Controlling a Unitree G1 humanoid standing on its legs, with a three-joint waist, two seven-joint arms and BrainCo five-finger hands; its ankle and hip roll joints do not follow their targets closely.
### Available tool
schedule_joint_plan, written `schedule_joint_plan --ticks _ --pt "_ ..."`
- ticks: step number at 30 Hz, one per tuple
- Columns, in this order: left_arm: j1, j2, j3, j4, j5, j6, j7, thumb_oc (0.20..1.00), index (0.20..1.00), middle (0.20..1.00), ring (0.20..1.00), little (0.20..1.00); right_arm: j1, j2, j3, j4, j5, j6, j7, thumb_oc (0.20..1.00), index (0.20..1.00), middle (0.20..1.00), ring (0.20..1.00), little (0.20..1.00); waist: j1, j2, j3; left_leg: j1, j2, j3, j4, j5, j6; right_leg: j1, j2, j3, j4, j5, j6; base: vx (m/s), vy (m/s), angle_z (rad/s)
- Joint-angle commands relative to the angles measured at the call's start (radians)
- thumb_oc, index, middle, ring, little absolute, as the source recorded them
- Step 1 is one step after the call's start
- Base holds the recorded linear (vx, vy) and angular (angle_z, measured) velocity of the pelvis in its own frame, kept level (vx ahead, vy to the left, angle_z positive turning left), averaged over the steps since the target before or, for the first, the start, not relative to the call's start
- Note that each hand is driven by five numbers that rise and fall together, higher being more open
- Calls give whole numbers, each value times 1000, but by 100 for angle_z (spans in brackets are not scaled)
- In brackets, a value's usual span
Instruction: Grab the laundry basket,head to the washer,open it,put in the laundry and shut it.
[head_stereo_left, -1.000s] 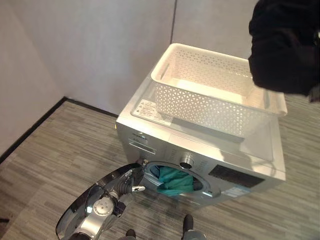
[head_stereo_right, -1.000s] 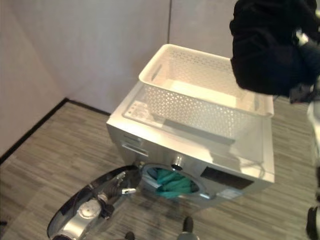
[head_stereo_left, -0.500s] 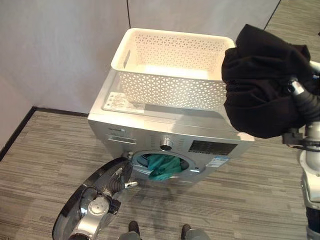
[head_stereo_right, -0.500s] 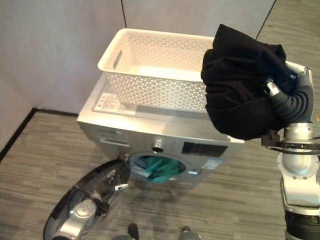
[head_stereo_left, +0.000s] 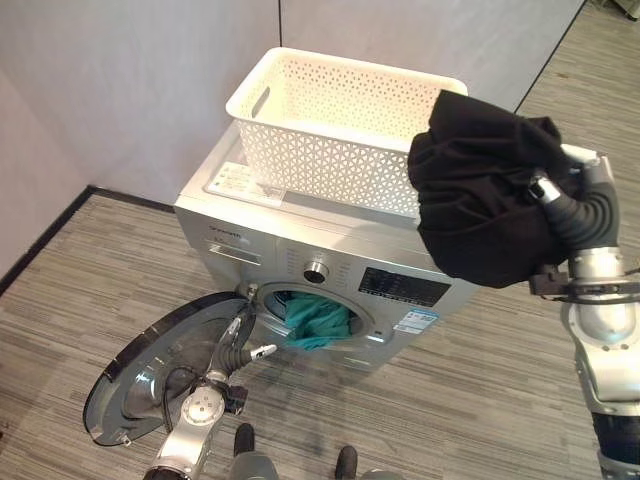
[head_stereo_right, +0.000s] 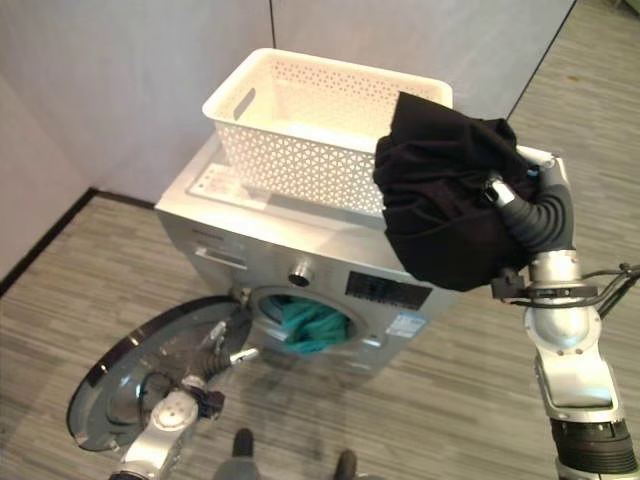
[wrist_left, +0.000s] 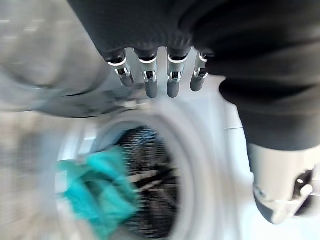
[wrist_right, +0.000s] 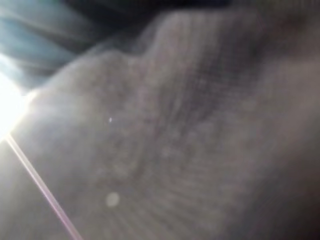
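Fingers of the right hand (head_stereo_right: 528, 172) are buried in a bundle of black cloth (head_stereo_right: 440, 205), so I cannot tell whether they are curled round it or spread under it. The bundle hangs in the air beside the washer (head_stereo_left: 300, 245), level with its top and off its right front corner, held up by the hand. Up close, the right wrist view gives grey woven fabric and nothing of the fingers.

On top of the washer sits a white laundry basket (head_stereo_left: 330, 115) with latticed walls and what looks like a bare floor. Below it, the round washer door (head_stereo_left: 165, 365) lies swung fully open to the left. Inside the drum opening, a teal garment (head_stereo_left: 315, 318) spills partly over the lower lip.

Low in front of the washer, the left hand (head_stereo_left: 235, 345) is moving at the inner face of the open door, near its hinge. Its fingers (wrist_left: 150, 82) are straight and loose, holding nothing, pointing toward the drum.

As a judgement: the black cloth is soft, light and floppy. It will sag, trail and catch on the drum lip rather than slide in as one piece. Gathering it from the middle of the bunch, with loose ends tucked in, would suit best. The teal piece likely needs a push deeper before the door can close cleanly.
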Motion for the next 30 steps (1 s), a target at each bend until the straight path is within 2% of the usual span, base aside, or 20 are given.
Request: schedule_joint_plan --ticks 1,3,4,6,16,18,30 --pt "-89 68 34 -90 39 -96 31 1000 1000 1000 1000 1000 -39 12 -30 -44 64 -56 25 200 200 200 200 200 -40 -27 -43 50 -3 -17 60 -218 30 -21 -31 39 92 -133 30 0 0 0" --pt "-146 67 16 -104 40 -105 35 1000 1000 1000 1000 1000 -16 52 -20 -55 78 -56 39 200 200 200 200 200 -63 0 -68 81 12 6 -21 -176 10 -11 -21 32 79 -133 29 40 58 27" --pt "-147 67 16 -102 40 -106 36 1000 1000 1000 1000 1000 -17 52 -20 -55 78 -56 39 200 200 200 200 200 -63 0 -67 84 12 6 -26 -174 9 -10 -21 32 77 -133 29 64 94 33" --pt "-281 94 -33 -110 39 -120 48 1000 1000 1000 1000 1000 -41 79 48 -52 103 -53 55 200 200 200 200 200 -84 23 -87 130 3 9 -92 -158 -9 8 -27 42 61 -112 40 59 72 -6" --pt "-556 141 -168 -95 -55 -110 -13 1000 1000 1000 1000 1000 -145 86 142 -28 114 -32 59 200 200 200 200 200 -118 63 -94 199 -9 76 -135 -168 -5 25 -37 101 22 -68 64 28 28 -24" --pt "-641 123 -226 -63 -120 -89 -42 1000 1000 1000 1000 1000 -191 81 167 -20 124 -22 62 200 200 200 200 200 -130 79 -101 208 -12 93 -137 -173 -2 27 -42 114 9 -59 70 23 13 -27" --pt "-933 39 -326 117 -278 -53 -24 1000 1000 1000 1000 1000 -351 22 201 30 120 6 6 200 200 200 200 200 -140 100 -109 205 -11 88 -137 -161 -8 49 -42 98 -26 -50 75 12 -10 -9"
